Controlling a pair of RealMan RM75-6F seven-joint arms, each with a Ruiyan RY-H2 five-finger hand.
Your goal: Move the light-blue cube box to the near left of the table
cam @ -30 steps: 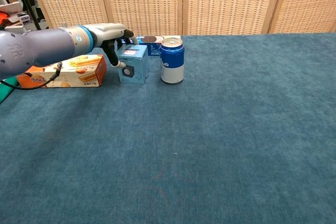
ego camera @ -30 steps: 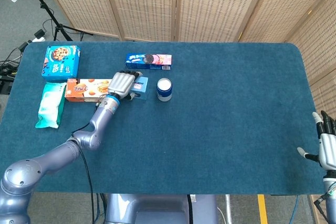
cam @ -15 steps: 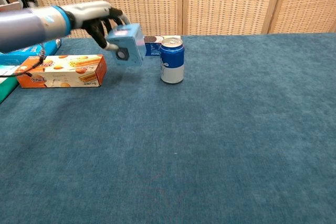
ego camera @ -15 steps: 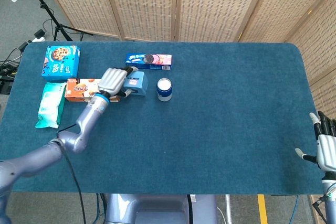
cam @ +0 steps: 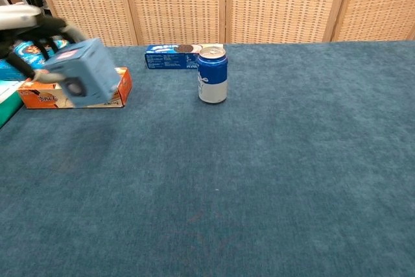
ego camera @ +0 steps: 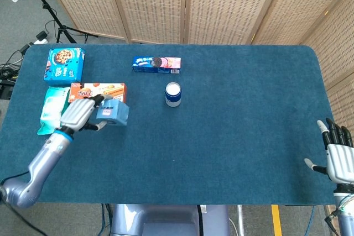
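- Your left hand (ego camera: 77,113) has its fingers wrapped around the light-blue cube box (ego camera: 113,113) and holds it clear of the table (ego camera: 232,136), tilted, over the left part just near of the orange biscuit box (ego camera: 97,93). The grip appears to sit on one side of the cube; if it is shallow, the box may rotate further or slip out during travel.
- In the chest view the cube (cam: 83,72) shows motion blur. A fast sweep combined with a tilted load could throw the box loose; judge your speed accordingly.
- The mint-green wipes pack (ego camera: 52,109) lies at the left edge, near your path. Swinging too far left could drag the forearm or the box across it and displace it.
- The orange biscuit box sits just beyond the carried cube. Lowering too early risks landing on or against it.
- The near-left target lies close to the table's edge. Releasing a tilted cube there may let it tumble and roll off; level it and set it down before opening the fingers.
- Your right hand (ego camera: 337,160) rests at the near right corner, fingers spread, holding nothing. It is well apart from the work and poses no hazard where it rests.
- The blue can (ego camera: 173,93) and the cookie pack (ego camera: 156,63) stand well clear to the right.
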